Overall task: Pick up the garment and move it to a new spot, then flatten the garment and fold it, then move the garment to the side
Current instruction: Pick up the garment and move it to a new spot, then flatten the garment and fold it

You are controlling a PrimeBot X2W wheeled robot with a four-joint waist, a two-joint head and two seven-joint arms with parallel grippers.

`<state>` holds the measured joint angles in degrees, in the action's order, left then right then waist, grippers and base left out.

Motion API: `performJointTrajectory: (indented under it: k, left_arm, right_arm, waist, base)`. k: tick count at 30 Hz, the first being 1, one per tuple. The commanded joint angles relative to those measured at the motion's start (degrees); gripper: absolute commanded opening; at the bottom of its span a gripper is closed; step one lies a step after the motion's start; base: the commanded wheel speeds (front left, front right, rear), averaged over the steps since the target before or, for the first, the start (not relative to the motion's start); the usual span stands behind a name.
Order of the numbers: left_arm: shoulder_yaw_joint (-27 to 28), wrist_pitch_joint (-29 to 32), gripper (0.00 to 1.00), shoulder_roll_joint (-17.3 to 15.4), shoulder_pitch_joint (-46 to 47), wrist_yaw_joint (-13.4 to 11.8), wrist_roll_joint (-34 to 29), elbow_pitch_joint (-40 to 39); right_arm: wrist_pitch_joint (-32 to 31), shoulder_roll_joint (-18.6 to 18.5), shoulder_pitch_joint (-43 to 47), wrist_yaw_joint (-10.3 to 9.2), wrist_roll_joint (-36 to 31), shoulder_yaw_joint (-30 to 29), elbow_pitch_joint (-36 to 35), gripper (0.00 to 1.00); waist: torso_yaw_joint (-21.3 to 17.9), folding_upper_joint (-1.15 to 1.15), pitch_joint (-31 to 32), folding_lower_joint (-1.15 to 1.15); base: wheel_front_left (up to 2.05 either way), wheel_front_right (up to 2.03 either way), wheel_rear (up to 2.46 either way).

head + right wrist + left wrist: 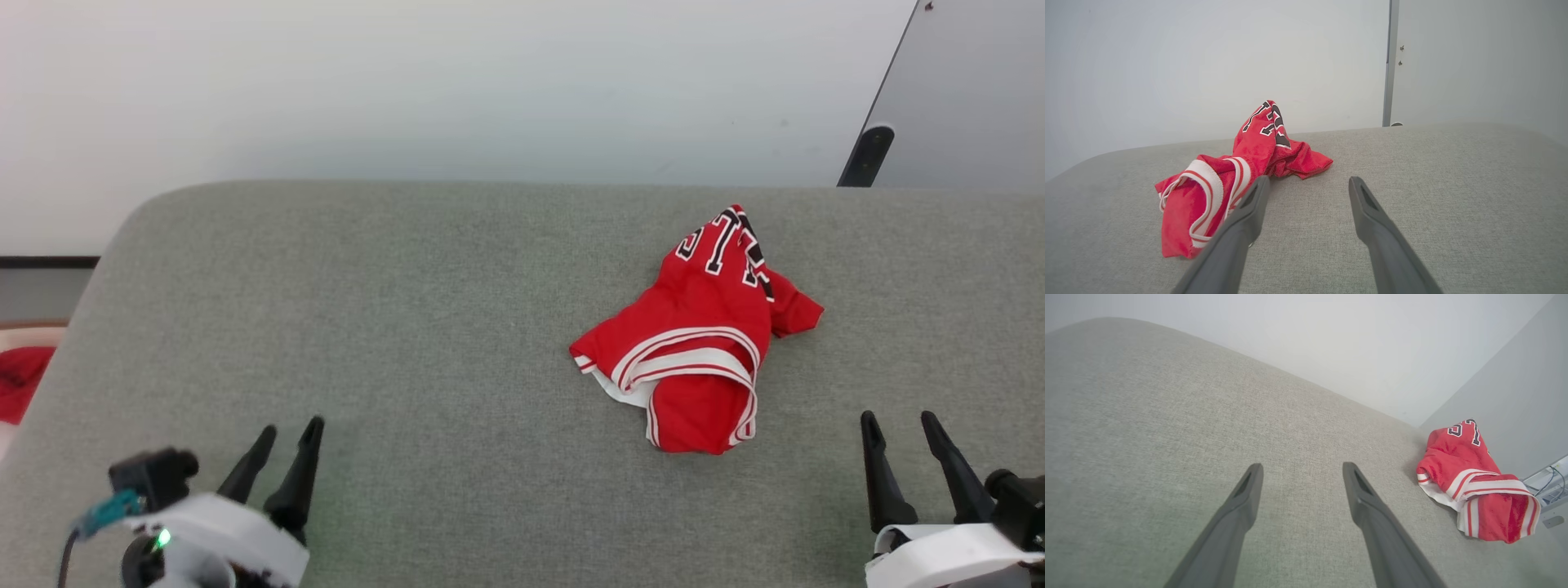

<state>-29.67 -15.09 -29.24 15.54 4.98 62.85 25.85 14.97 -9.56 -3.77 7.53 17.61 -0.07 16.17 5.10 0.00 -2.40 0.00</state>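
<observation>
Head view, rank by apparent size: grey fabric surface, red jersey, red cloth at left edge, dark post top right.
1. grey fabric surface
2. red jersey with white striped trim
3. red cloth at left edge
4. dark rounded post

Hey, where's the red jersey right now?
In the head view the garment lies crumpled on the grey cushioned surface, right of centre, closer to the right gripper than the left gripper.
</observation>
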Motion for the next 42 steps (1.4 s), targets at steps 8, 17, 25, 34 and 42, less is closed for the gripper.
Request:
performJointTrajectory:
  k: [8,17,25,34,42]
  left_arm:
    - [11.24,-0.06,1.00,-0.10,-10.34,-4.75,-16.18,-11.33]
    - [18.45,-0.04,1.00,1.43,-15.90,-6.46,-32.72,-20.00]
    - [21.08,-0.04,1.00,5.28,-17.80,-4.51,-37.86,-17.94]
    - [23.58,-0.04,1.00,7.64,-16.17,-1.97,-40.43,-16.62]
    - [22.32,-0.05,1.00,9.09,-11.92,-0.13,-42.17,-17.52]
  right_arm:
    - [0.28,-0.11,-0.87,-0.08,-0.53,-1.46,-1.21,1.00]
    - [0.28,-0.12,-3.08,-0.08,-0.61,-1.35,-1.99,1.00]
    - [0.28,0.46,-2.88,-0.07,-0.44,-0.49,-1.10,1.00]
    - [0.28,0.89,-3.48,-0.08,-0.46,-0.56,-0.88,1.00]
    - [0.28,1.18,-4.24,-0.08,0.01,-0.67,-1.01,1.00]
  waist:
    - [-1.21,0.00,0.90,0.00]
    - [-1.72,0.00,0.69,0.00]
    - [-1.88,0.00,-0.58,0.00]
    - [-1.62,0.00,-1.09,0.00]
    - [-2.02,0.00,-1.74,0.00]
  base:
    - [0.00,0.00,0.00]
    - [0.00,0.00,0.00]
    - [0.00,0.00,0.00]
    - [0.00,0.00,0.00]
    - [0.00,0.00,0.00]
